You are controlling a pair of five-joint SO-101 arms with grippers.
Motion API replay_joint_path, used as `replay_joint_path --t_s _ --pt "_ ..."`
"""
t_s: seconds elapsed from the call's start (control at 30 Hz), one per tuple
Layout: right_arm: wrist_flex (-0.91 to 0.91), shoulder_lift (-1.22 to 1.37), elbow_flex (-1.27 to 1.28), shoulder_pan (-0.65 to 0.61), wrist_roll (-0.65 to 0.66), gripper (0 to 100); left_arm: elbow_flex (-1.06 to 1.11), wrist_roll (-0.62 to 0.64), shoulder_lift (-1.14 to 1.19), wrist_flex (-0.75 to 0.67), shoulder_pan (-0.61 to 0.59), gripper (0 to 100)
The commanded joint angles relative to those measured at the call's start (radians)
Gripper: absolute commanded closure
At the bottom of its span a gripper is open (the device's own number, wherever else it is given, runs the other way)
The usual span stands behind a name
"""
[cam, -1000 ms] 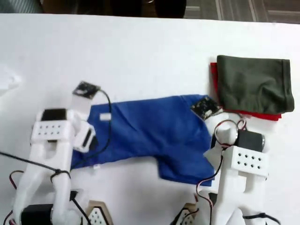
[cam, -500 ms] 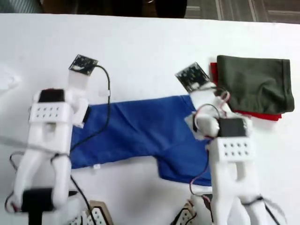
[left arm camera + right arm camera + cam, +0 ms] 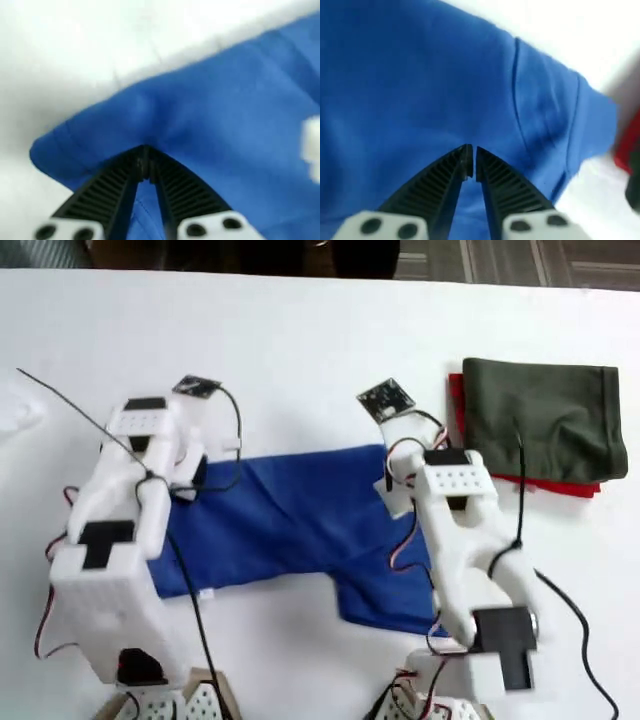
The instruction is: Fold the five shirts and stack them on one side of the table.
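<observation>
On white table (image 3: 300, 330), pinching blue shirt (image 3: 300, 520) at its upper edge with left gripper (image 3: 144, 167) and right gripper (image 3: 470, 162), both clamped; best lifting level together, clearing folded stack (image 3: 540, 420) at upper right.

The blue shirt (image 3: 300, 510) is matt, creased cloth.

White surface (image 3: 300, 330) across the high view. Beyond its far edge, dark floor (image 3: 250, 252) and grey tiles (image 3: 500, 258). At its left edge, a faint pale object (image 3: 18, 412), too blurred to identify.
</observation>
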Motion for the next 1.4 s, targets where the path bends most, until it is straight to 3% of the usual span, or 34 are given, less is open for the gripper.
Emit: replay_joint_path --t_s 0.0,0.2,0.4,0.6,0.9,1.37 --pt "-0.027 0.094 -0.115 -0.004 -0.006 97.9 -0.229 0.003 0.123 0.083 -0.029 97" --pt "-0.013 0.326 -0.345 0.010 -0.006 97.9 -0.685 0.000 0.370 0.279 -0.040 97" --pt "0.110 0.536 -0.603 0.039 -0.006 97.9 -1.132 0.000 0.629 0.448 -0.040 97" --pt "0.196 0.621 -0.804 0.058 -0.006 97.9 -1.449 -0.002 0.809 0.523 -0.040 97" --pt "0.369 0.613 -0.898 0.054 -0.006 97.9 -1.423 0.005 0.764 0.529 -0.040 97" --pt "0.398 0.091 -0.621 -0.035 -0.006 97.9 -0.759 -0.002 0.078 0.512 -0.031 97"
